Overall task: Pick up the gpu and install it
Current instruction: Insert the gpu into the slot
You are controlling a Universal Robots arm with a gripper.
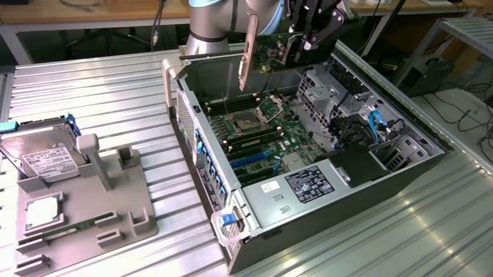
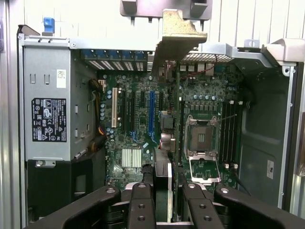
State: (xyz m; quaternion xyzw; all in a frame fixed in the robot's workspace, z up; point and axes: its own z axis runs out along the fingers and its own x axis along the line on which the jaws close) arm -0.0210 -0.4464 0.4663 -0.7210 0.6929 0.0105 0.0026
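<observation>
The gpu (image 1: 271, 51) hangs on edge above the open computer case (image 1: 400, 164), its green board facing the exterior view and its silver bracket (image 1: 248, 49) pointing down at the exterior view's left. My gripper (image 1: 312, 36) is shut on the card's far end. In the wrist view the gpu (image 2: 172, 119) appears edge-on between my black fingers (image 2: 141, 205), with its bracket (image 2: 180, 33) far from the gripper (image 2: 168, 200). It hovers over the motherboard (image 2: 200, 95), beside the long blue slot (image 2: 151, 112) and clear of the board.
The case lies open on the ribbed metal table, with a CPU socket (image 1: 250, 121), a power supply (image 1: 308, 183) and blue cables (image 1: 377, 124) inside. At the exterior view's left, a grey fixture (image 1: 115, 190) carries a hard drive (image 1: 43, 156), a CPU (image 1: 43, 210) and a RAM stick (image 1: 69, 228).
</observation>
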